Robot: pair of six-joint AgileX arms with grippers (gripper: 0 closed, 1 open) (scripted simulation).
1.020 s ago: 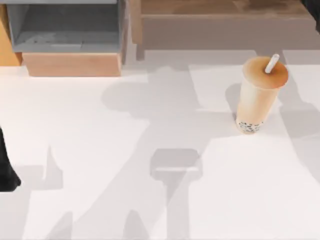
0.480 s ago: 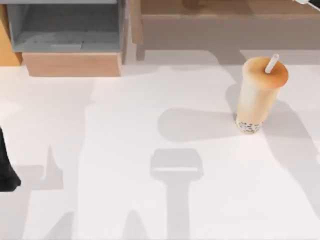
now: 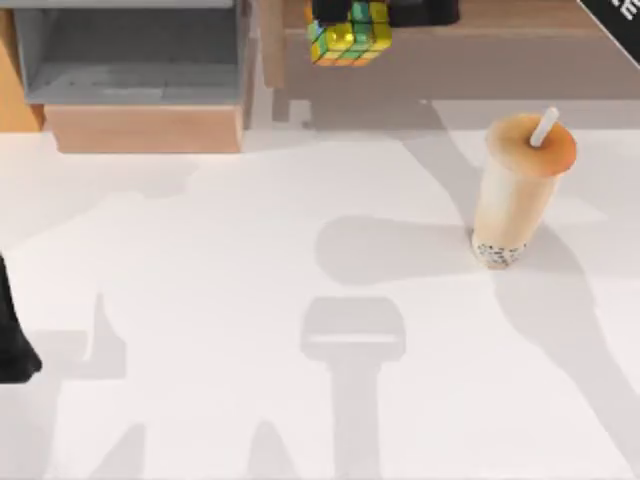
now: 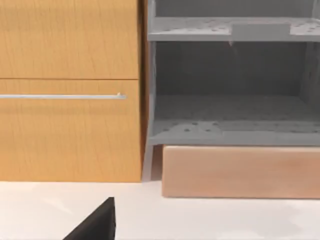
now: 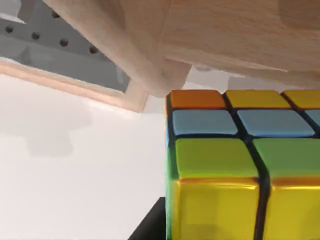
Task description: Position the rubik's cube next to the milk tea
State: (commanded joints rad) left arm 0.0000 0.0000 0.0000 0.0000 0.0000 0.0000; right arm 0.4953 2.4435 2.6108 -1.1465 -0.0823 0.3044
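The white table (image 3: 200,300) carries a grey open shelf unit (image 3: 130,50) on a wooden base at its far left corner and a wooden bench-like block (image 3: 460,45) along its far edge. The right arm (image 3: 612,15) reaches in from the far right corner, and the right gripper (image 3: 352,12) hangs at the far edge, over the wooden block. Its dark fingers are closed on the rubik's cube (image 3: 349,38), which is held off the table just under the hand, slightly tilted, yellow and green squares showing. The milk tea (image 3: 518,190) stands upright near the table's far right, well apart from the cube, straw (image 3: 544,127) leaning toward the right. The left gripper (image 3: 12,340) sits parked at the left edge; whether its fingers are parted cannot be told.
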